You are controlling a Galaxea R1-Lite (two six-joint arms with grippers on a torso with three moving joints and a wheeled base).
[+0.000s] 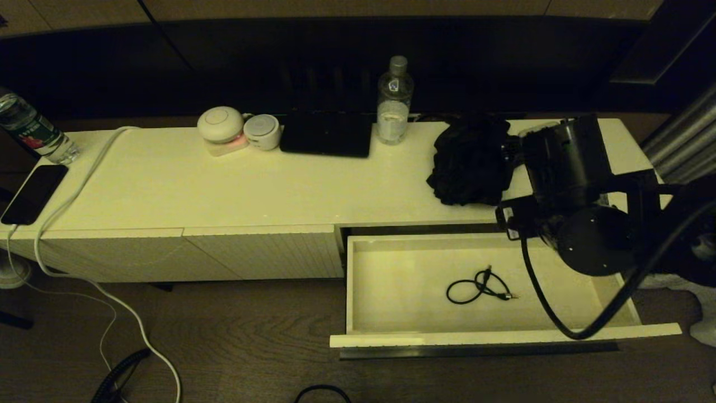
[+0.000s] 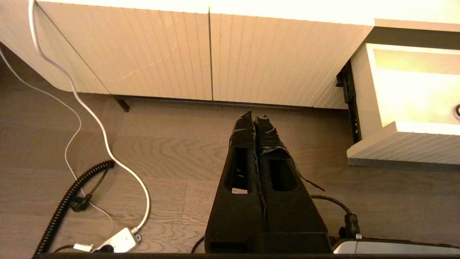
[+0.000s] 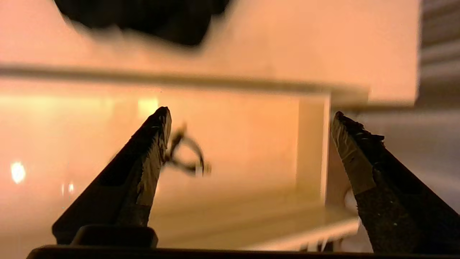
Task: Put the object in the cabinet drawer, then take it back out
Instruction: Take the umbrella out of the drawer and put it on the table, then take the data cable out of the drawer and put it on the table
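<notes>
The cabinet drawer is pulled out at the right of the low white cabinet, its white inside showing. A small coiled black cable lies loose on the drawer floor, near the middle. My right arm hangs over the drawer's right rear corner. In the right wrist view the right gripper is open wide with nothing between its fingers, and the cable lies beyond one fingertip, apart from it, with the drawer's side wall ahead. My left gripper is shut and empty, low over the floor in front of the ribbed panels.
On the cabinet top sit a black bundle just behind the drawer, a water bottle, a black tablet and two round white devices. A phone and white cord lie far left. Cords trail over the floor.
</notes>
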